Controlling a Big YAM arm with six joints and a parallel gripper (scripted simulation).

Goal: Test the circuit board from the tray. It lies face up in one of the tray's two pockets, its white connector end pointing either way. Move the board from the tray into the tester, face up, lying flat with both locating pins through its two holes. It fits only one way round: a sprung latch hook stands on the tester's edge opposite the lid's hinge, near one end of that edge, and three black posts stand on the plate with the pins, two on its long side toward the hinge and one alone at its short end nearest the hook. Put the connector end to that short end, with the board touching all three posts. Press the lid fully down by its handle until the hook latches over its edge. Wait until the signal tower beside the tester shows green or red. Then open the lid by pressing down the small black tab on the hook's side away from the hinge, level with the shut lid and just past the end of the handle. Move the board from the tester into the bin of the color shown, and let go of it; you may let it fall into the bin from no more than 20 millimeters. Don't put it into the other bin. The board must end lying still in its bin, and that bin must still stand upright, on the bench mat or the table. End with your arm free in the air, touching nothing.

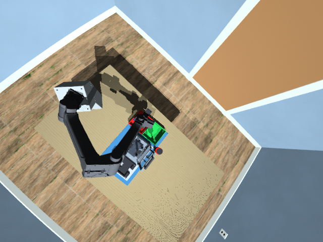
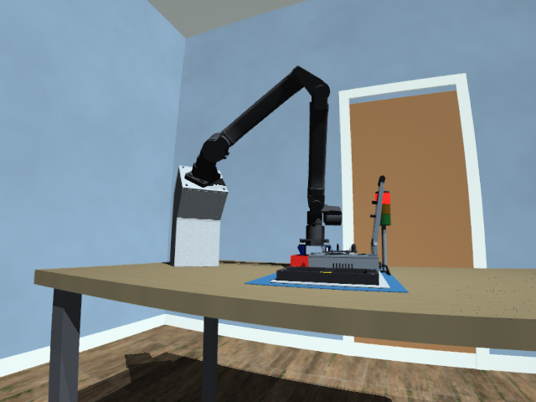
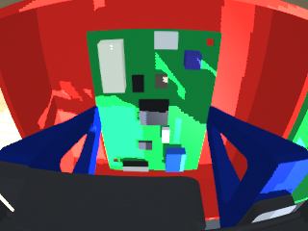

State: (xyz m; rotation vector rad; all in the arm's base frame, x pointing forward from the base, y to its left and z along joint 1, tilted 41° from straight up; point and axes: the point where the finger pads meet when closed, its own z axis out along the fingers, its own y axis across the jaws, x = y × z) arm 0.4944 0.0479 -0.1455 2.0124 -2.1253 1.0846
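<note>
A: Wrist view first. Blue fingers are clamped on the circuit board (image 3: pixel 154 90) by its long edges; gripper (image 3: pixel 154 154) pinches the near half. The board hangs face up over the inside of the red bin (image 3: pixel 58 58), red walls on every side.

B: White connector?

A: Far end, upper left. Board looks roughly level and centred between the bin walls. How high above the bin floor, can't tell from here.

B: So the step is the release into red.

A: That's my read. The signal tower (image 2: pixel 384 198) has its red segment lit, so red is the right bin. The green bin (image 1: pixel 155 132) sits right beside it; a sliver of green shows at the right edge of the wrist view.

B: How to do it well?

A: Get low before opening, since only a short fall is allowed. Keep the board flat so it doesn't land on edge or lean on a wall. Open fully, then lift straight up so the fingers don't drag the board or nudge the bin.

B: Risks?

A: Clipping the bin rim on the way out, tipping it. Further back, the tester (image 2: pixel 343 260) stands with its lid (image 2: pixel 375 220) up, so keep clear of that too.

B: Ending?

A: Arm up in free air, touching nothing.
</note>
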